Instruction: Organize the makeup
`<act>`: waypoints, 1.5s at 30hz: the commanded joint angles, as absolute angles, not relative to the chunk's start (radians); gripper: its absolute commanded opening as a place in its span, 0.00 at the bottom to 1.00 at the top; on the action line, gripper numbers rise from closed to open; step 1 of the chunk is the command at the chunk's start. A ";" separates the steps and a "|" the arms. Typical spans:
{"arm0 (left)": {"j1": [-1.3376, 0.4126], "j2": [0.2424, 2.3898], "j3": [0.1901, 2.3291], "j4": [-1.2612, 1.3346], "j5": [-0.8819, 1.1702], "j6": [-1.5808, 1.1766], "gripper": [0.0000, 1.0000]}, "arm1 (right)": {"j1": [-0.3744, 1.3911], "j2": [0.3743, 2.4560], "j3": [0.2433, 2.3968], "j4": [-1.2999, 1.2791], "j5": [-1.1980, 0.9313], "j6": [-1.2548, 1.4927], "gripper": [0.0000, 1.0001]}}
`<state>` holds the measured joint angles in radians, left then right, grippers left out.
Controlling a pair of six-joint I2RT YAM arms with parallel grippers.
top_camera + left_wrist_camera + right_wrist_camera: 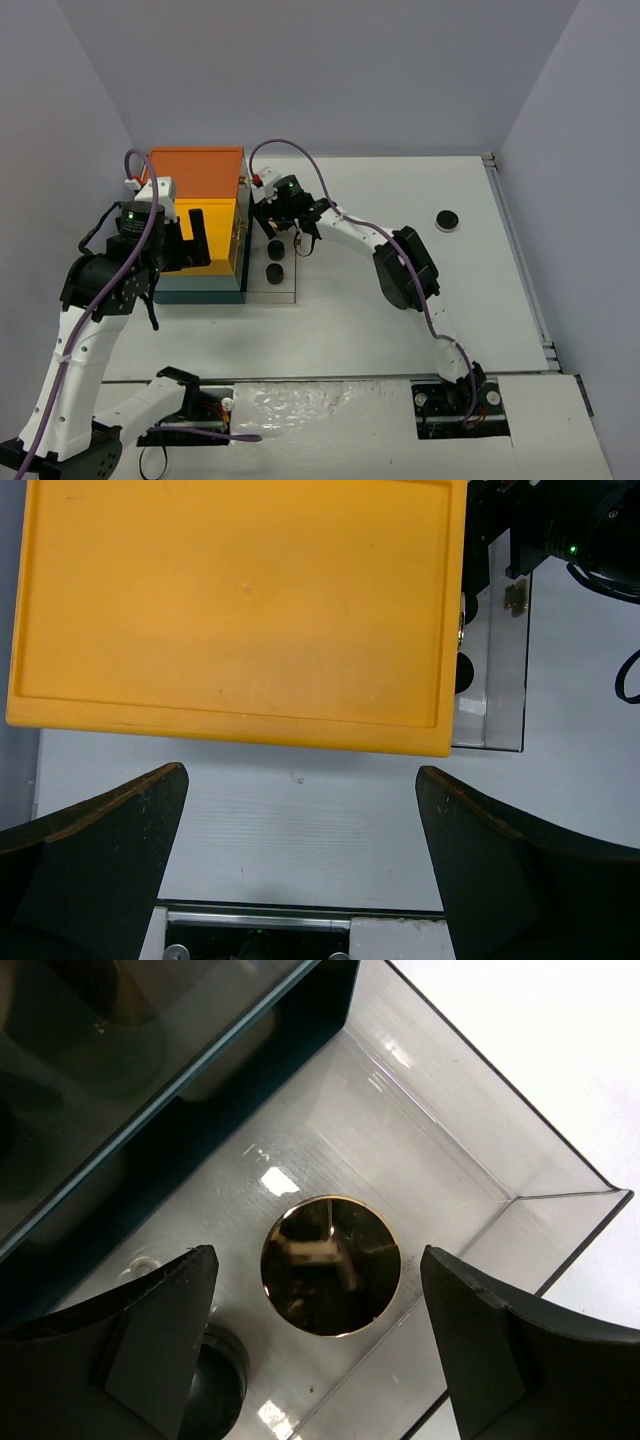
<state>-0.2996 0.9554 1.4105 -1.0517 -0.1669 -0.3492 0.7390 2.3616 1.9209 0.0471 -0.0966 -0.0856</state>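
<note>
The right claw point(318, 1251) hangs over a clear tray point(470, 1130) that sits against the right side of the orange-topped teal box point(196, 166). Its fingers point(150, 1330) are spread wide and grasp nothing. Seen from the right wrist, a round jar with a glossy gold lid point(330, 1265) stands upright on the tray floor, centred in the gap between the two fingers and clear of both. A second round black jar point(218, 1385) stands just beside it in the same tray, partly hidden behind one finger.

The third jar point(447, 220) rests on the white surface point(400, 340), well apart to the right of the tray and away from either claw.

The left claw point(302, 770) is held above the near edge of the box, its fingers likewise released and wide apart. Only the bare surface shows between them, and the orange lid fills the view beyond the fingertips, with the clear tray at the lid's right edge.
</note>
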 commanded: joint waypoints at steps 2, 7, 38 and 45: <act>-0.293 0.964 1.443 -1.012 -0.172 -0.361 0.97 | 0.732 2.278 1.928 0.084 -0.020 -0.106 0.86; -0.293 0.965 1.446 -1.005 -0.164 -0.364 0.97 | 0.728 2.163 1.876 0.087 0.048 -0.099 0.87; -0.293 0.982 1.423 -0.972 -0.139 -0.374 0.97 | -0.066 1.994 1.366 0.081 0.101 0.219 0.99; -0.293 0.984 1.420 -0.982 -0.155 -0.376 0.97 | -0.093 2.070 1.384 0.081 0.057 0.214 0.89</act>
<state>-0.2996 0.9802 1.4094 -1.0073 -0.1320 -0.3687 -0.0773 2.0564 1.3378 0.0581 0.0897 0.2086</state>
